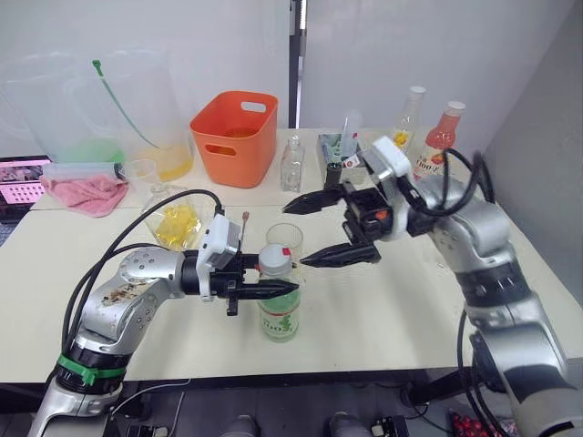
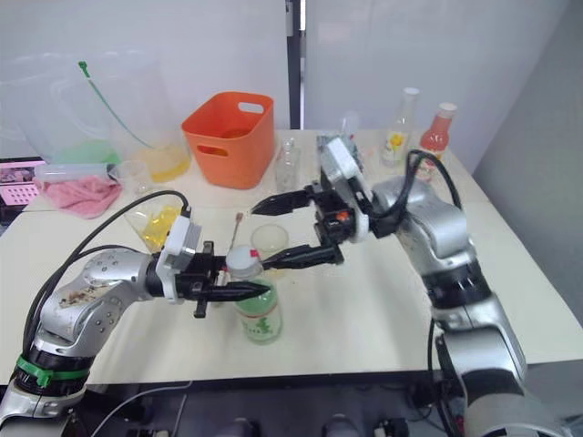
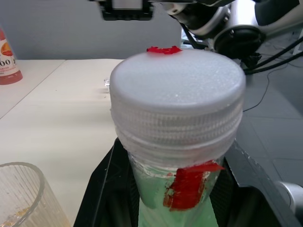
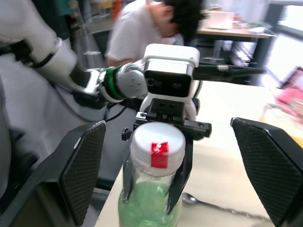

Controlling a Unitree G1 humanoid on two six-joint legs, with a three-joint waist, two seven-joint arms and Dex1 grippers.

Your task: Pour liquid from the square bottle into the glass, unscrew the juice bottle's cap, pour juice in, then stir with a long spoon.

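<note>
The juice bottle (image 1: 279,317), green-tinted with a white-and-green label, stands upright near the table's front edge. Its white cap (image 1: 274,259), marked with a red patch, is screwed on the neck. My left gripper (image 1: 273,289) is shut on the bottle just under the cap. My right gripper (image 1: 293,235) hangs open just right of and behind the cap, its fingers (image 4: 85,170) spread wide to either side of it without touching. The glass (image 1: 286,233) stands right behind the bottle. A clear container (image 1: 178,224), with yellow contents, sits to the left. The long spoon (image 4: 213,206) lies flat on the table beside the bottle.
At the back stand an orange basket (image 1: 235,137), a big clear pitcher (image 1: 137,109), a measuring cup (image 1: 144,175), the small clear square bottle (image 1: 291,164), a yellow-labelled bottle (image 1: 407,123) and a pink-red bottle (image 1: 437,141). A pink cloth (image 1: 86,193) lies far left. A person (image 4: 156,28) sits beyond the table.
</note>
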